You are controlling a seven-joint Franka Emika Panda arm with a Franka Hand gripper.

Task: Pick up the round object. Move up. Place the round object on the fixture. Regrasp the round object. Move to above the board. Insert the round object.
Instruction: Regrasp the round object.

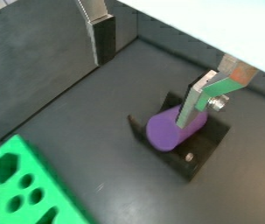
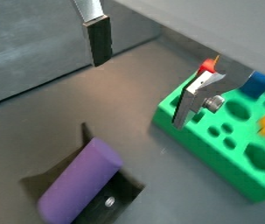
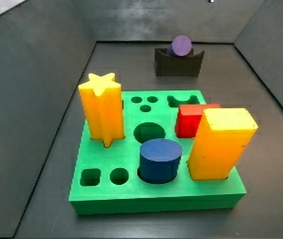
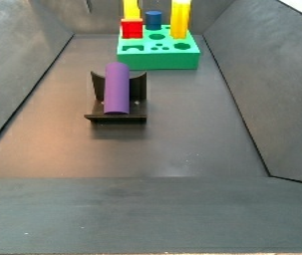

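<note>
on the dark floor, the green board (image 3: 169,182) is carrying a yellow star peg (image 3: 101,107), a yellow block (image 3: 223,142), a red block (image 3: 195,119) and a dark blue cylinder (image 3: 160,160). well apart from it, the fixture (image 4: 116,113) is cradling the purple peg (image 4: 116,86), which is lying on its side in the notch. the fingers (image 1: 158,66) are hanging spread open above the peg (image 1: 170,128), gripping nothing, both plates well over it.

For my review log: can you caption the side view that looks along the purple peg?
Purple peg lying in the fixture, green board behind; tool out of frame.
</note>
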